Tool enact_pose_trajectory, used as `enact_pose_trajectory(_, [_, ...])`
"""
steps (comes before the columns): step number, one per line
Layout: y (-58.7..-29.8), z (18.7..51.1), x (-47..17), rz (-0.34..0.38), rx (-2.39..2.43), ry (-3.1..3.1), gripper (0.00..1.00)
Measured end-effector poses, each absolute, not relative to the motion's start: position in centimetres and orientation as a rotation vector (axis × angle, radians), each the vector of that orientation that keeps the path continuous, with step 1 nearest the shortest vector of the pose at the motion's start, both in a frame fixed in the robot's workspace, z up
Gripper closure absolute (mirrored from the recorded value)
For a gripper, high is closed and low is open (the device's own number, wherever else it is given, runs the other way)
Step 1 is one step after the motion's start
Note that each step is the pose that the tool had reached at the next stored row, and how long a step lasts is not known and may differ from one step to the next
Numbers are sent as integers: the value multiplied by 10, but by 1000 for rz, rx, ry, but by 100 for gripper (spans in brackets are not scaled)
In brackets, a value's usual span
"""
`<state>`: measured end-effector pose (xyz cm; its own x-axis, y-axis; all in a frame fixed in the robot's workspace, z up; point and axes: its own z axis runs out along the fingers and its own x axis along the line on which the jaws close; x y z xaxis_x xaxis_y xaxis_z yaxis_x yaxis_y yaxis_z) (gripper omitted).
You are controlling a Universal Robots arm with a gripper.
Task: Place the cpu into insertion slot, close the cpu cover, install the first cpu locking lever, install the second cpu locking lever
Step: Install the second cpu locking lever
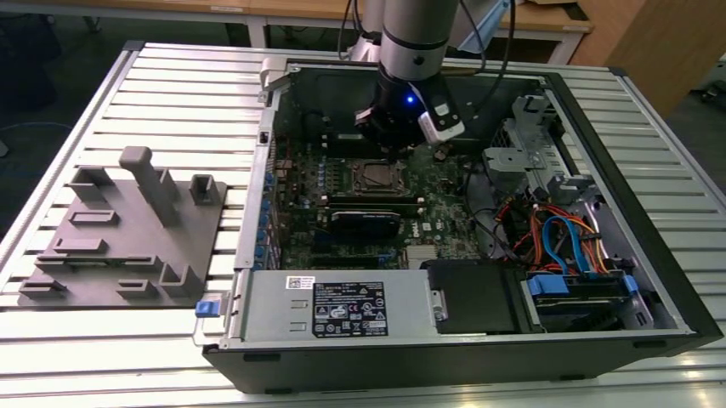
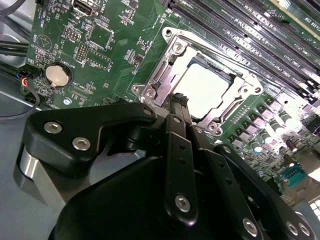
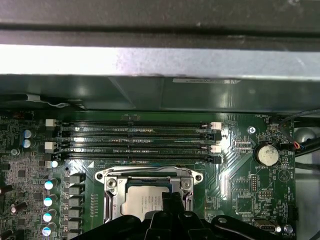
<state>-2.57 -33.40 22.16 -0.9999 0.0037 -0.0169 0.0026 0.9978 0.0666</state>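
Note:
The cpu lies flat in the insertion slot on the green motherboard, its pale metal top showing. The silvery cpu cover lies down around it as a frame. My gripper hangs just above the socket's edge, its black fingers drawn together to one tip and holding nothing. In the first wrist view the same tip overlaps the near side of the cpu and the cover. In the exterior view the gripper reaches down into the open computer case, right over the socket.
Long memory slots run beside the socket, and a coin battery sits on the board nearby. The case holds a power supply and coloured cables. A grey fixture stands on the slatted table at the exterior view's left.

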Motion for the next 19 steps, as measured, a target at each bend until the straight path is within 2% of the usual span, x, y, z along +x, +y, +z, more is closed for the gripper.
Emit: enact_pose_trajectory(19, [-339, 222, -26, 104, 5, 3123, 90])
